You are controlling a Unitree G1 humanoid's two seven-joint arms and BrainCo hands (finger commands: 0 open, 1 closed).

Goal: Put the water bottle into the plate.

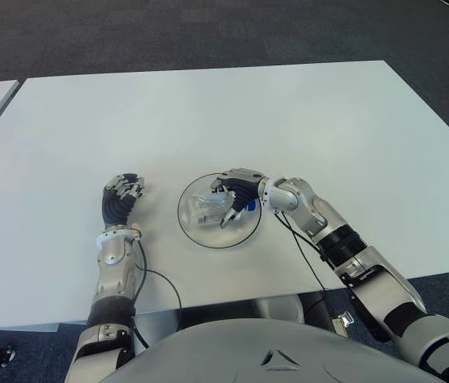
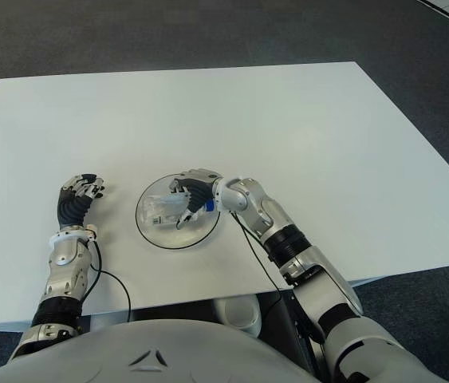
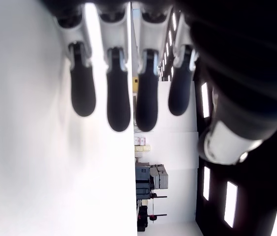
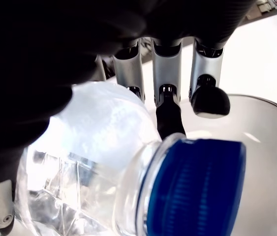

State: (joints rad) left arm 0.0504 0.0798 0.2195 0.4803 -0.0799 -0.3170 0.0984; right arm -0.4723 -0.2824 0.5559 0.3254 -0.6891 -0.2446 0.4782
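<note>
- Water bottle [image 1: 212, 209]: clear plastic with blue cap [image 4: 192, 189], lying on its side inside the plate [image 1: 194, 231].
- Plate: round, transparent, dark-rimmed, on the white tabletop [image 1: 232, 120] near the front edge.
- Right robot hand [image 1: 234, 194]: over the plate, fingers [image 4: 167, 105] curled around the bottle body, grasping the water bottle.
- Left robot hand [image 1: 122, 195]: left of the plate, apart from it, fingers partly curled and relaxed, holding nothing.
</note>
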